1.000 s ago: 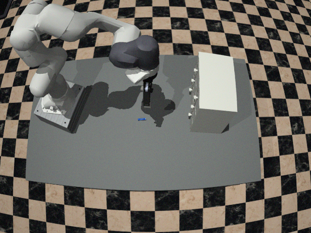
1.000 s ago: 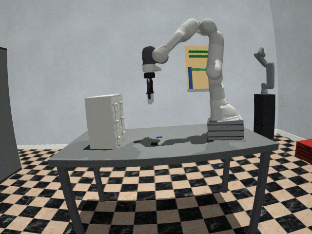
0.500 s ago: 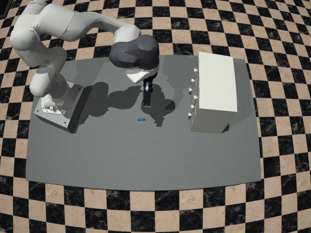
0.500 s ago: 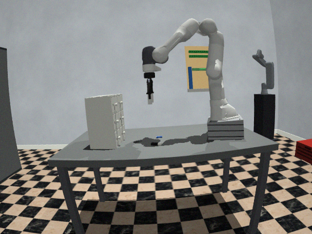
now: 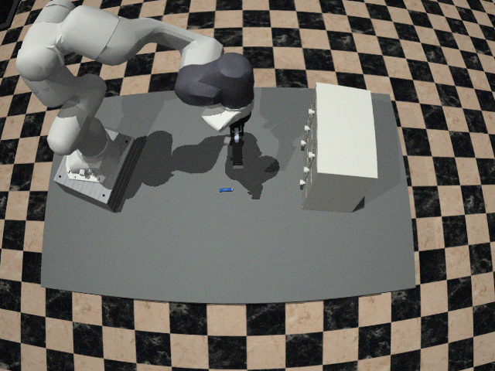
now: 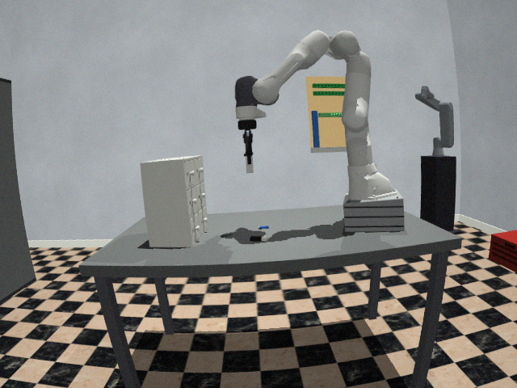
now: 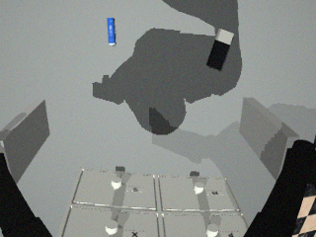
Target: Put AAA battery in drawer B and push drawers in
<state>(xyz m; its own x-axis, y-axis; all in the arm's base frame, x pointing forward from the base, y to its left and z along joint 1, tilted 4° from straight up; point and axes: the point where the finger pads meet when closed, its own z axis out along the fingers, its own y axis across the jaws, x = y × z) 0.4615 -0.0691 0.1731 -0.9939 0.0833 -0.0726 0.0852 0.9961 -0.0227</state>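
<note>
The AAA battery (image 5: 226, 189) is small and blue and lies on the grey table between the robot base and the chest; it also shows in the side view (image 6: 262, 227) and in the wrist view (image 7: 111, 31). The small white chest (image 5: 343, 135) stands at the table's right, knobs facing the arm. It also shows in the side view (image 6: 173, 201). Its drawer fronts (image 7: 154, 207) look pushed in; I cannot read the letters. My gripper (image 6: 249, 160) (image 5: 237, 153) hangs open and empty high above the table, between the battery and the chest.
A small black block with a white end (image 7: 220, 49) lies on the table near the battery, in the arm's shadow (image 6: 255, 238). The robot base (image 5: 97, 175) stands at the table's left. A black pedestal (image 6: 437, 191) stands off the table.
</note>
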